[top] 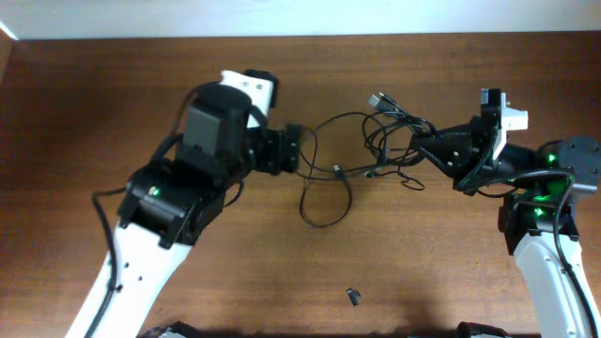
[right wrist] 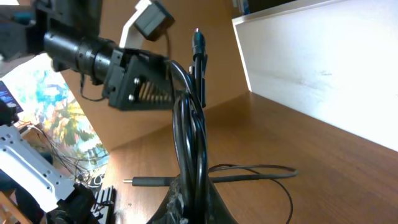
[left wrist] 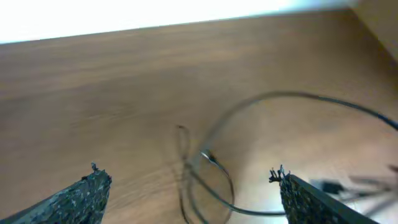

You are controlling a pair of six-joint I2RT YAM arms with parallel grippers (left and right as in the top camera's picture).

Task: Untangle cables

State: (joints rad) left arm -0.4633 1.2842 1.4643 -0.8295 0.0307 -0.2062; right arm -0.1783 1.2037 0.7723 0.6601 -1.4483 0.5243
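Now: cables (top: 380,141) hang tangled above the table (top: 282,282).
The right gripper (right wrist: 191,199) pinches the bundle; the left gripper (left wrist: 188,177) hangs spread over a loose loop. Best: close on one strand, then draw apart slowly.

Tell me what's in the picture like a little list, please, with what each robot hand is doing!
table: brown wood
cables: thin, black, looped over each other in the middle
left fingers: open, a cable loop hangs between them, not gripped
right fingers: shut on a bunch of cables
tiny dark piece: alone on the table, away from the cables
untangled: not yet
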